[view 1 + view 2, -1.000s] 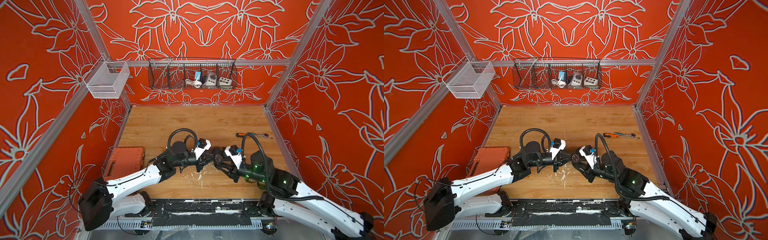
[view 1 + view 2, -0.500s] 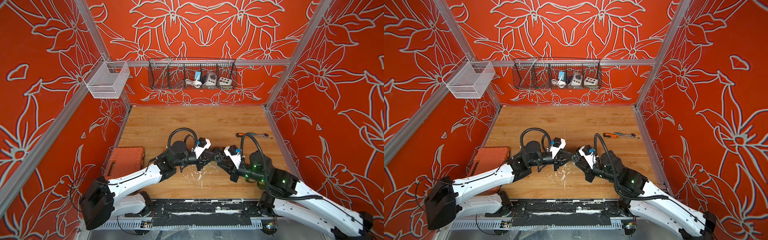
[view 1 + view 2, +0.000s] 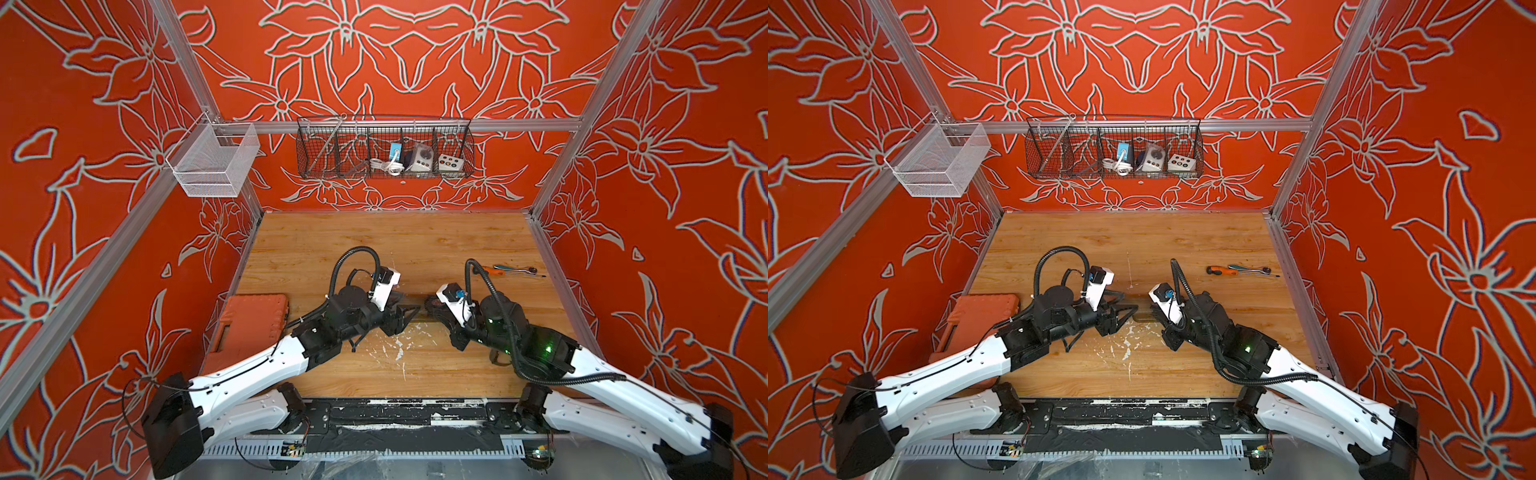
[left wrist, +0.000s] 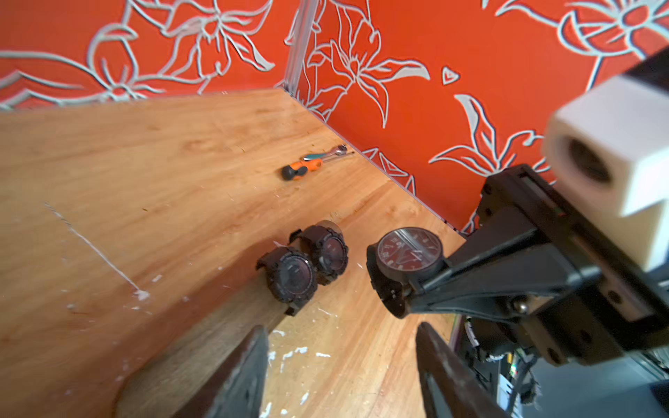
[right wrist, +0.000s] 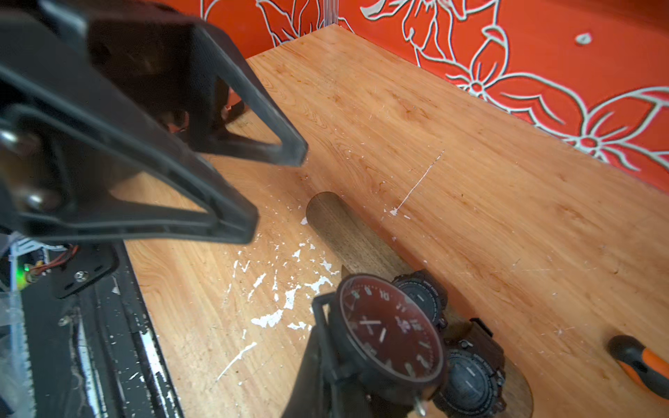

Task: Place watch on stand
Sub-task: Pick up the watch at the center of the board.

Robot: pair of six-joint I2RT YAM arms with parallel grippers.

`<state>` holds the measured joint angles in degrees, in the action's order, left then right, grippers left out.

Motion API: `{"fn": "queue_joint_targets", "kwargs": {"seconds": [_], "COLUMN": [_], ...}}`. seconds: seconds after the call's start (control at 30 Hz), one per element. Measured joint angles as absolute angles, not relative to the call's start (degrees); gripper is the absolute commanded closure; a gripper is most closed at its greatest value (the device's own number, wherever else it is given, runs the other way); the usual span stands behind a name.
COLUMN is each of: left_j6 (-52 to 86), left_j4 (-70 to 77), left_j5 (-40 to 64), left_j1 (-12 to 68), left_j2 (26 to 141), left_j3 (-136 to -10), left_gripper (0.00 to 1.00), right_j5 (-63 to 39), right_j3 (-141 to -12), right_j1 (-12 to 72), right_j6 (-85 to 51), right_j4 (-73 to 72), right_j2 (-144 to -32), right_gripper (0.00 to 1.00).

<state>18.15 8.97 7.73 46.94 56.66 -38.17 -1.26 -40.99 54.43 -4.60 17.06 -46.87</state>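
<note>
A watch [image 5: 387, 333] with a dark red dial and black strap is held just above the table, with my right gripper [image 5: 347, 376] shut on its strap. The left wrist view shows this same watch [image 4: 409, 253] in the right gripper [image 4: 402, 289]. The stand [image 5: 344, 231], a dark-brown wooden bar, lies just beyond the watch and carries two black watches [image 4: 291, 277] [image 4: 327, 253]. My left gripper [image 4: 344, 376] is open with nothing between its fingers and faces the held watch from a short way off. In both top views the left gripper [image 3: 409, 313] [image 3: 1127, 311] and the right gripper [image 3: 432, 307] nearly meet mid-table.
An orange tool case [image 3: 249, 328] lies at the table's left edge. A screwdriver [image 3: 494, 272] and a wrench [image 3: 519, 269] lie at the right, near the wall. A black wire basket [image 3: 384, 147] and a white mesh basket [image 3: 216, 160] hang on the walls.
The right gripper shut on the watch, then the left gripper opened and let it go. The two grippers have drawn slightly apart.
</note>
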Motion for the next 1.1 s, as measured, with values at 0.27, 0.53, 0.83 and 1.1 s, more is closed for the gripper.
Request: {"fn": "queue_joint_targets", "kwargs": {"seconds": [0.27, 0.53, 0.83, 1.1], "left_j6": [26.9, 30.7, 32.2, 33.6], "left_j4": [-1.4, -11.4, -19.5, -23.6], "left_j5": [8.8, 12.2, 14.2, 16.7], "left_j1": [45.3, 44.3, 44.2, 42.8], "left_j2": [55.4, 56.9, 64.1, 66.7], "left_j3": [-42.7, -50.2, -56.8, -59.6], "left_gripper": [0.25, 0.19, 0.22, 0.27], "right_j5": [-2.0, -4.0, -6.2, -6.9], "right_j3": [-39.9, -35.8, -35.8, -35.8], "right_j1": [55.6, 56.3, 56.6, 57.0], "right_j6": [1.3, 6.9, 10.1, 11.5], "right_j4": [10.0, 2.5, -2.9, -4.8], "right_j2": [-47.0, -48.8, -53.8, -55.4], "right_gripper": [1.0, 1.0, 1.0, 1.0]}}
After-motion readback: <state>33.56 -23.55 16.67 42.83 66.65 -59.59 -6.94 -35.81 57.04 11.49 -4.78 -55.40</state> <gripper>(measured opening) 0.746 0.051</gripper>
